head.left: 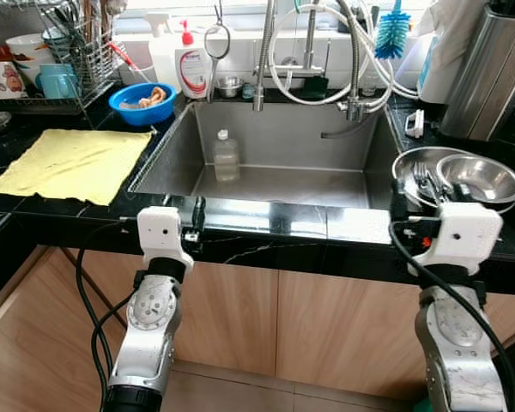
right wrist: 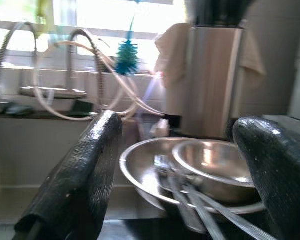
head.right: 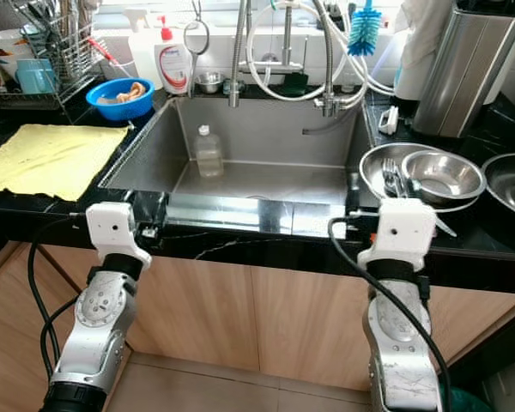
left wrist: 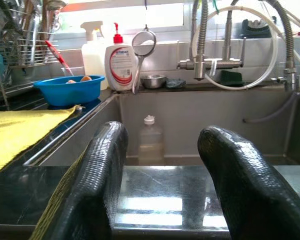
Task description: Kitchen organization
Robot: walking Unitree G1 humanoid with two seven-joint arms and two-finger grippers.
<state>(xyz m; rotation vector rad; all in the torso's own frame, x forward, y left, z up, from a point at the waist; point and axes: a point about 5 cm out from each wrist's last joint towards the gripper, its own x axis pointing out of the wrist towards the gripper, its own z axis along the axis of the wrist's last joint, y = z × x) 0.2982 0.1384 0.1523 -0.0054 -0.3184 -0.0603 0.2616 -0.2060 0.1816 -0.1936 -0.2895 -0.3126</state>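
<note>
1. The left hand was open at the bench edge; a plastic bottle stood ahead of it in the sink.
2. The right hand was open, empty; nested steel bowls with cutlery lay just ahead.

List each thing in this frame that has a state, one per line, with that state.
left gripper: open, at the sink's front edge, holding nothing
right gripper: open, facing the steel bowls, holding nothing
plastic bottle: upright in the sink, capped
sink: no running water seen
yellow cloth: spread flat on the counter
blue bowl: upright, holding food
steel bowls: nested, with cutlery inside
soap dispenser: upright
</note>
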